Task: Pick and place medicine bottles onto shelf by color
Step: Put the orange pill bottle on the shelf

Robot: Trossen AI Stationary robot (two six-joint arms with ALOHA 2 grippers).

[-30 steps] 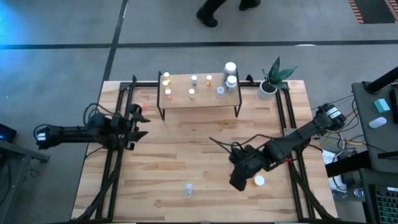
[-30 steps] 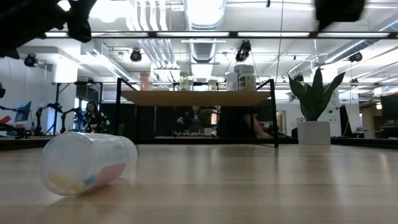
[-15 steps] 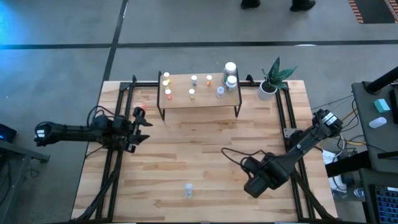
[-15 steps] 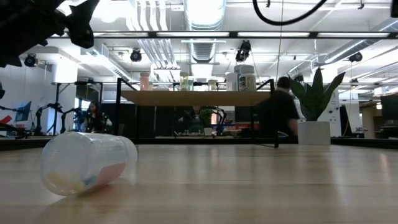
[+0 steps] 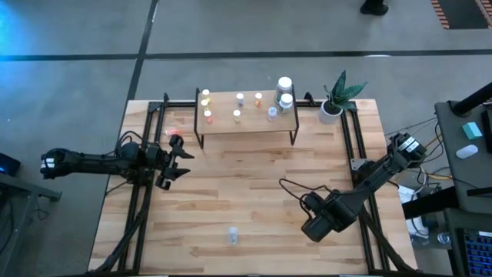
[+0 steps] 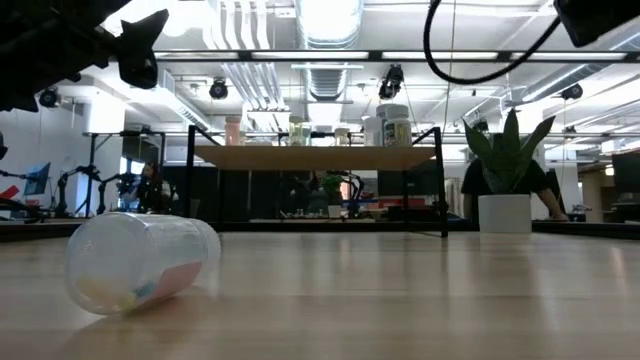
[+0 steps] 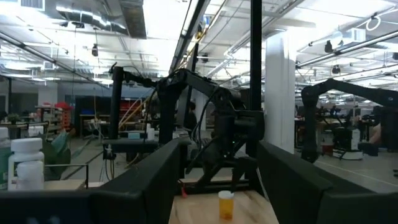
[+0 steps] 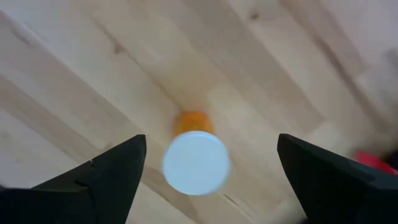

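Observation:
An orange medicine bottle with a white cap stands upright on the table near its right front. My right gripper hangs above it, open and pointing down, one finger on either side and touching nothing; from above the gripper hides the bottle. A clear bottle lies on its side near the front edge. The shelf at the back carries several small bottles and two larger white-capped ones. My left gripper waits open at the table's left, raised.
A white pot with a green plant stands at the back right, next to the shelf. A small red-orange thing sits on the table beyond my left gripper. Black frame rails run along both sides of the table. A person walks behind the table.
My right gripper has gone toward the table's right edge and down, tipping until it points straight down over the orange bottle, which it now hides from above. My left gripper has sunk a little. The bottles have not moved.

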